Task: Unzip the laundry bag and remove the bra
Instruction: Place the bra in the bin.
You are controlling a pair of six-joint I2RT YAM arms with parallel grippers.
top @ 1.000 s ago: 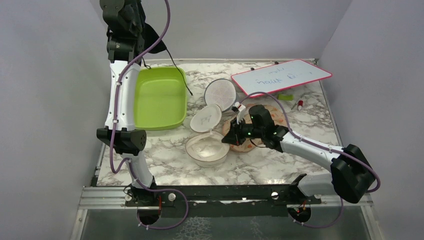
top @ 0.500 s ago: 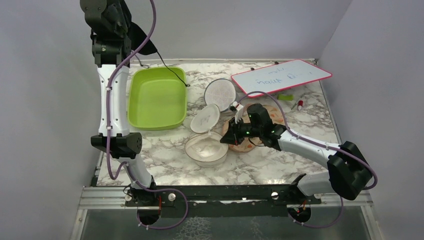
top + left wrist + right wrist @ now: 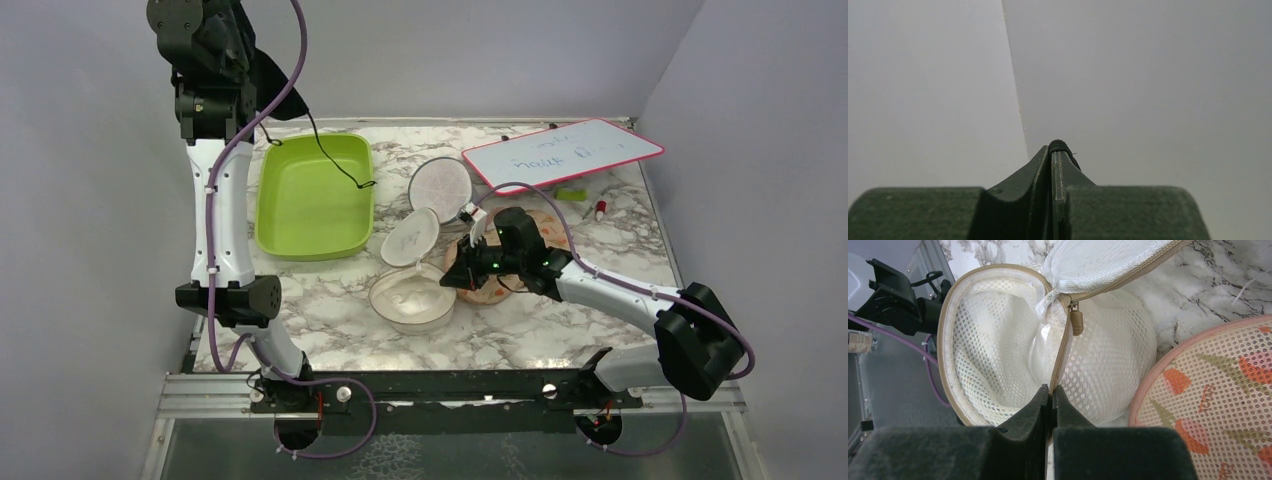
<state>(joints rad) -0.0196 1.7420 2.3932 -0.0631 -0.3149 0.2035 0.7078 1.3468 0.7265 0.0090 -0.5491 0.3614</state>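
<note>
The laundry bag (image 3: pixel 412 298) lies unzipped on the marble table, its cream lid (image 3: pixel 410 238) flipped up behind it and its mesh inside (image 3: pixel 998 340) showing no contents. My right gripper (image 3: pixel 457 280) is shut on the bag's tan rim (image 3: pixel 1060 365), just below the zipper pull (image 3: pixel 1077 322). My left gripper (image 3: pixel 232 40) is raised high at the back left, shut on the black bra (image 3: pixel 268 75). A thin strap (image 3: pixel 340 165) dangles over the green bin. In the left wrist view only black fabric (image 3: pixel 1060 145) shows at the tips of the left gripper (image 3: pixel 1055 152).
A green bin (image 3: pixel 300 215) sits at the back left. A plain round mesh pod (image 3: pixel 440 185) and a whiteboard (image 3: pixel 560 152) lie behind the bag. An orange floral pouch (image 3: pixel 500 290) lies under my right gripper, also in the right wrist view (image 3: pixel 1218 390). Grey walls enclose three sides.
My left arm has swung further left with the bra, and the dangling strap now hangs over the green bin. My right gripper has held still on the bag rim.
</note>
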